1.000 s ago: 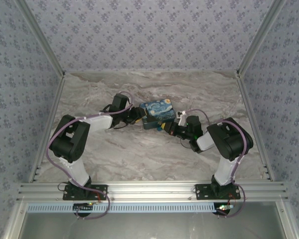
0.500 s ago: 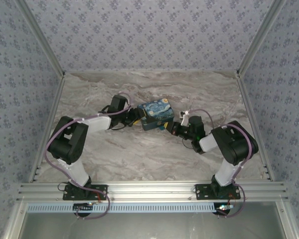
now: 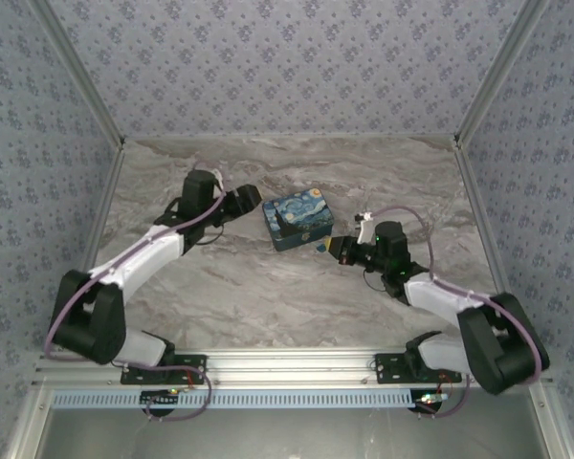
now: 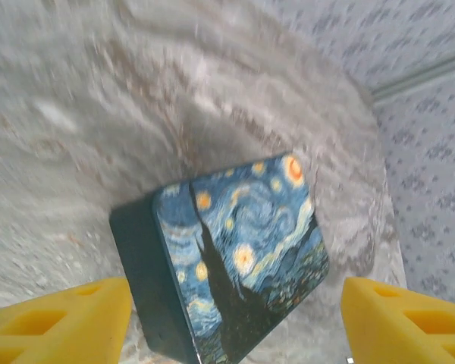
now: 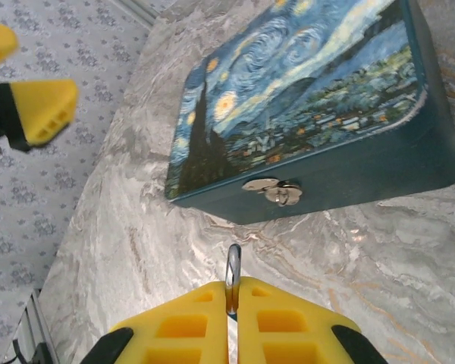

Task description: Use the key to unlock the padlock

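A thin silvery shackle point(image 5: 233, 265) sticks out between the fingertips of my right gripper point(image 5: 229, 294), with a sliver of teal under it. This is the padlock, and the gripper is shut on it. The gripper point(image 3: 333, 249) hovers just off the front wall of the starry-night box point(image 3: 298, 220), facing its bare silvery hasp point(image 5: 277, 189). My left gripper point(image 3: 249, 199) stands open to the left of the box point(image 4: 243, 258), its yellow fingers point(image 4: 61, 318) wide apart and touching nothing. The key is out of view.
The box point(image 5: 303, 98) rests closed on the marble table point(image 3: 268, 287). The left gripper's yellow fingers point(image 5: 42, 106) show beyond the box's far corner. Patterned walls and aluminium rails point(image 3: 287, 363) enclose the table on all sides.
My left gripper has let go of the box, opened wide and drawn back to the left. The right gripper has backed a little away from the box front, still shut.
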